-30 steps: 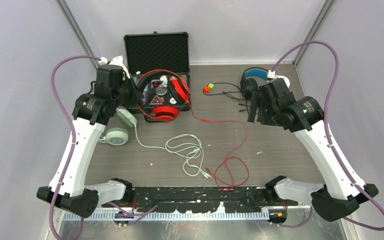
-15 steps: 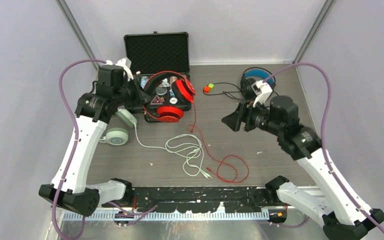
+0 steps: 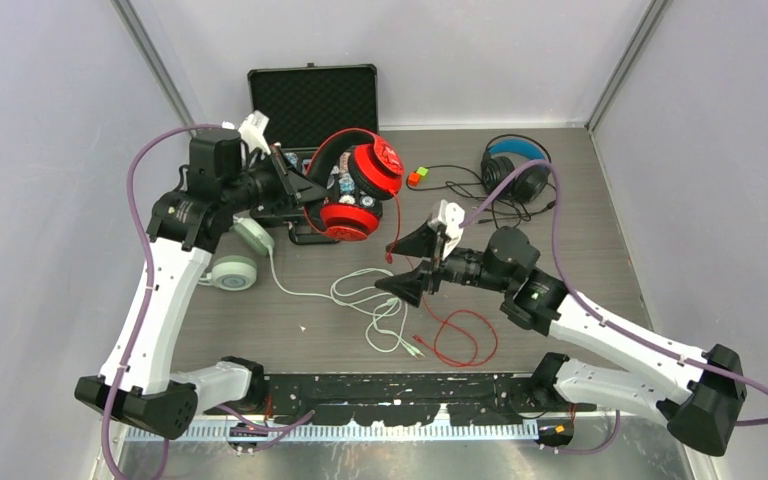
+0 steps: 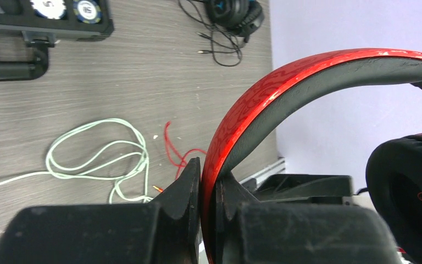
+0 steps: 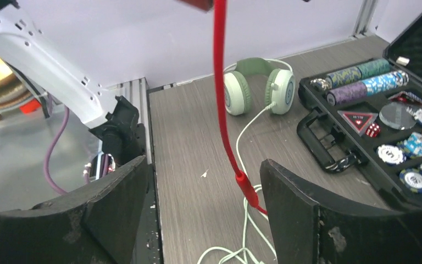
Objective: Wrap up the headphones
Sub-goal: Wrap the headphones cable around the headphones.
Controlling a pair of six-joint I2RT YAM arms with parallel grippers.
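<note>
Case (image 3: 312, 105): open at the back left of your table (image 3: 560, 260), chips inside
Red set (image 3: 352, 217): up in the air over the case's front edge, headband pinched in your left gripper (image 4: 209, 181), jaws narrow on it
Black set (image 3: 513, 170): back right on the table, cord loose
Mint set (image 3: 238, 255): left side, cord (image 3: 370, 300) sprawled mid-table
Right gripper (image 3: 412, 262): jaws wide, one either side of the hanging red cable (image 5: 223, 110), not touching it
Progress: barely started imo, zero cords wrapped, all three left to do
Writing: numerals on the chips (image 5: 357, 74), some clear enough to read, no brand visible
</note>
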